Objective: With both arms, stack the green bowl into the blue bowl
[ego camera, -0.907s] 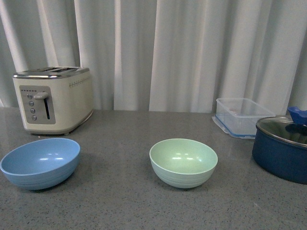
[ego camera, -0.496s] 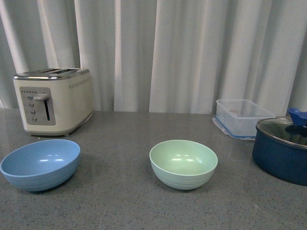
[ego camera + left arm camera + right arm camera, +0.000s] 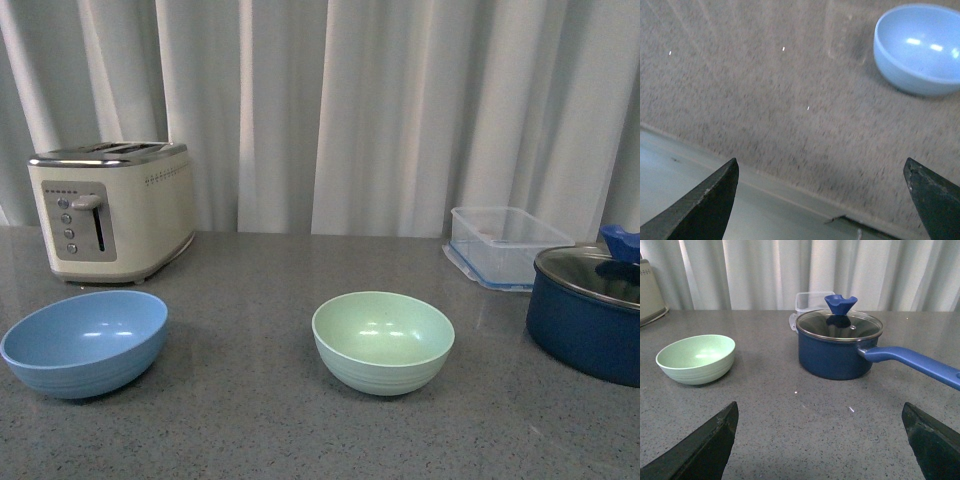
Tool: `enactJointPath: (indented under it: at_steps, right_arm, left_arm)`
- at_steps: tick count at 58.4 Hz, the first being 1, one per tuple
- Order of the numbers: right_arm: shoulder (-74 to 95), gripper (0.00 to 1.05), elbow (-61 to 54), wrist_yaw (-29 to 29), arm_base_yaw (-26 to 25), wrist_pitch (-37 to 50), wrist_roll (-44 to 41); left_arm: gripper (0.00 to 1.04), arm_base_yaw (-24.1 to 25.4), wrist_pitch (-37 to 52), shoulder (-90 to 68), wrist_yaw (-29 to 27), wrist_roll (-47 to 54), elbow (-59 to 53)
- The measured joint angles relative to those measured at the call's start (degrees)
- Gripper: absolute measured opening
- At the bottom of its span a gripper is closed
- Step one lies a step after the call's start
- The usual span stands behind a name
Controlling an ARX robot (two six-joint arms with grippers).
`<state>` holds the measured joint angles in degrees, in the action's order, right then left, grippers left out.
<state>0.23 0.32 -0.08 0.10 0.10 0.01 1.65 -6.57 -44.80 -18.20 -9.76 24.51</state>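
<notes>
On counter (image 3: 250, 430), green bowl (image 3: 383, 341) and blue bowl (image 3: 84, 341) empty; left pincer (image 3: 820, 165), right pincer (image 3: 819, 407) spread wide, unladen

Matt green bowl (image 3: 383, 342), matt blue bowl (image 3: 84, 341), speckled countertop (image 3: 250, 410)

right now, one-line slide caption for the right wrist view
Open right pincer faces a pale mint-green round matte bowl and a glass-lidded dark navy pot on a grey speckled countertop.
</notes>
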Motion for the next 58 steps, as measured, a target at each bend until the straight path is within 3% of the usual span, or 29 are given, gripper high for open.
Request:
enactJointPath:
  at_steps: [8, 58]
  right_arm:
    - [0.0, 0.95, 0.0, 0.0, 0.0, 0.0, 0.0]
    - [0.0, 0.95, 0.0, 0.0, 0.0, 0.0, 0.0]
  left_arm:
    - [0.98, 1.9, 1.0, -9.4, 3.3, -0.7, 6.6]
    - [0.98, 2.9, 1.9, -48.8, 6.1, -1.9, 34.7]
